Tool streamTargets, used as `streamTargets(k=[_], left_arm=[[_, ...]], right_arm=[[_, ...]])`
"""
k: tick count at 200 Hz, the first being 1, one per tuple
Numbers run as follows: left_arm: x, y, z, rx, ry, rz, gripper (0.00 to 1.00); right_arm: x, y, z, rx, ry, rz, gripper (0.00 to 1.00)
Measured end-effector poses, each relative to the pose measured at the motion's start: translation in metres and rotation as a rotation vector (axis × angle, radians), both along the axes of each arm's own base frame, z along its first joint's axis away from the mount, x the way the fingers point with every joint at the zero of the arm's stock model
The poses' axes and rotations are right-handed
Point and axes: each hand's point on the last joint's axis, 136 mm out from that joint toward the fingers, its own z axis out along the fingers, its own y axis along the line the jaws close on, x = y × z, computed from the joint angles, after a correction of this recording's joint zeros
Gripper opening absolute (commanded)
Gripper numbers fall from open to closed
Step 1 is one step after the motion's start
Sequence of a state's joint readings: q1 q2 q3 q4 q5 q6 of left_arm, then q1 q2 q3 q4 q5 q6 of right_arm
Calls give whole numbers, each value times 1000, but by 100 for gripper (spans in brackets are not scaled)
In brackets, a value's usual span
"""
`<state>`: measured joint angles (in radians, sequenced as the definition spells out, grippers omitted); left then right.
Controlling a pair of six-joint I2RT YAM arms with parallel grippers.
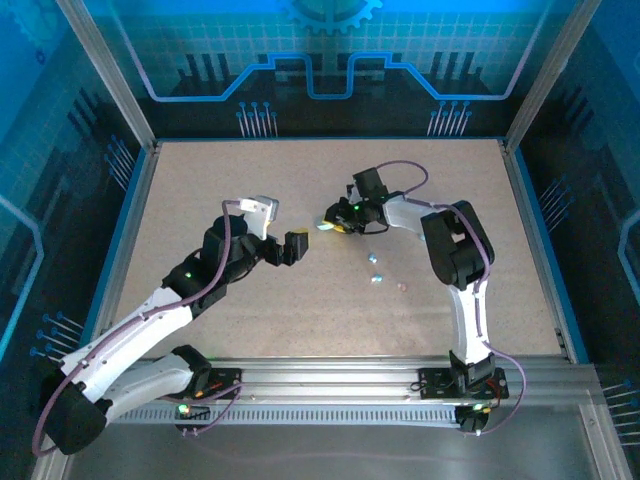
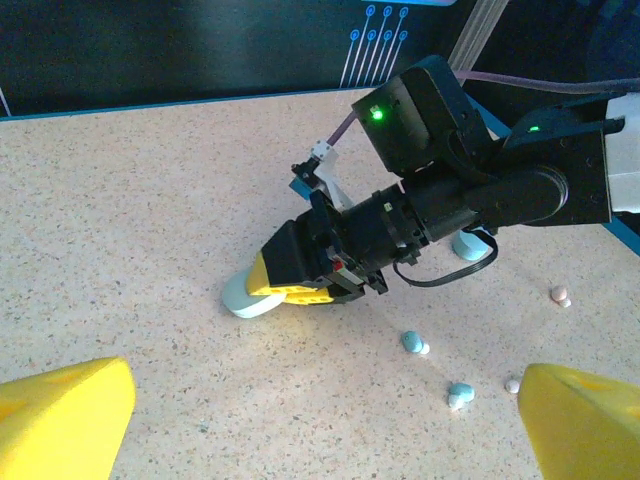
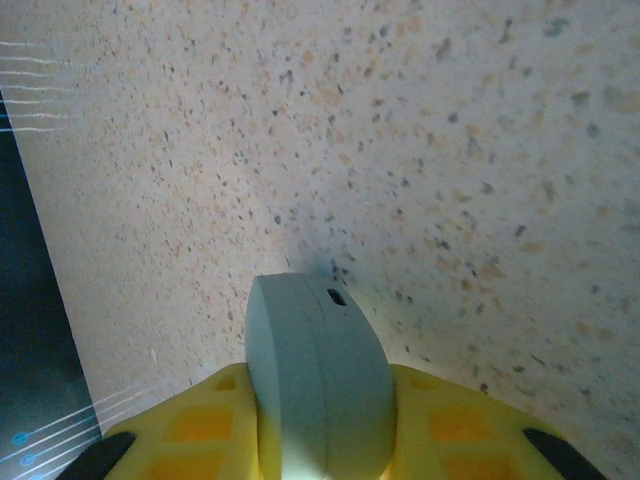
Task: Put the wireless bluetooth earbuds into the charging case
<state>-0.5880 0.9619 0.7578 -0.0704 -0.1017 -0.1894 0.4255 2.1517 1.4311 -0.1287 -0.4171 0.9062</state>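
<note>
1. Nearest the arm bases, the earbuds [image 2: 411, 343] lie loose on the speckled table [image 1: 250, 330]. Two pale blue ones sit near each other with a whitish bit beside them, and a pinkish earbud [image 2: 560, 295] lies apart to the right. None is in a case.
2. The left gripper [image 1: 293, 247] hovers high to the left of them, its yellow fingers [image 2: 70, 412] spread wide with nothing between them.
3. Just beyond, the right gripper [image 2: 290, 288] is clamped on the pale blue charging case [image 3: 318, 370]. It grips the broad faces, so the seam and small port [image 3: 336, 296] face outward. The case sits low, seemingly on the table, probably steadied for loading, and its lid looks closed.
4. Farthest, a pale blue oval pod [image 2: 468, 246] sits partly hidden behind the right arm.
</note>
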Motion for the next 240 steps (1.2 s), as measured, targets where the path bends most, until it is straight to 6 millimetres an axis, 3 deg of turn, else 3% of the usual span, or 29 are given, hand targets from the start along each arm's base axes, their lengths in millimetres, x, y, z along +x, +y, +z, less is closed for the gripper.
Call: streamTargets(k=[26, 69, 87, 102, 127, 138, 152, 171, 188, 207, 240], left_arm=[[0, 1, 2, 1, -7, 4, 99], [-1, 1, 3, -3, -8, -1, 99], [-1, 0, 3, -5, -6, -9, 99], [-1, 0, 2, -4, -5, -9, 99], [-2, 0, 2, -4, -5, -10, 99], [-2, -1, 2, -6, -4, -13, 99], [-2, -1, 2, -7, -4, -18, 99], [-3, -3, 2, -9, 0, -27, 99], [-3, -5, 0, -9, 7, -37, 99], [-3, -7, -3, -6, 17, -44, 99], [-3, -9, -4, -8, 23, -57, 99]], right_arm=[[-1, 0, -3, -20, 1, 0, 47], [-6, -13, -4, -123, 3, 14, 54], [-7, -26, 6, -192, -22, 30, 55], [-10, -40, 26, -248, -65, 42, 55], [-3, -89, 77, -332, -178, -16, 56], [2, -127, 97, -369, -213, -87, 56], [5, -181, 108, -407, -216, -187, 55], [4, -249, 96, -456, -167, -307, 55], [-7, -285, 73, -483, -90, -349, 55], [-14, -297, 55, -492, -31, -342, 54], [-15, -294, 36, -462, 0, -294, 55]])
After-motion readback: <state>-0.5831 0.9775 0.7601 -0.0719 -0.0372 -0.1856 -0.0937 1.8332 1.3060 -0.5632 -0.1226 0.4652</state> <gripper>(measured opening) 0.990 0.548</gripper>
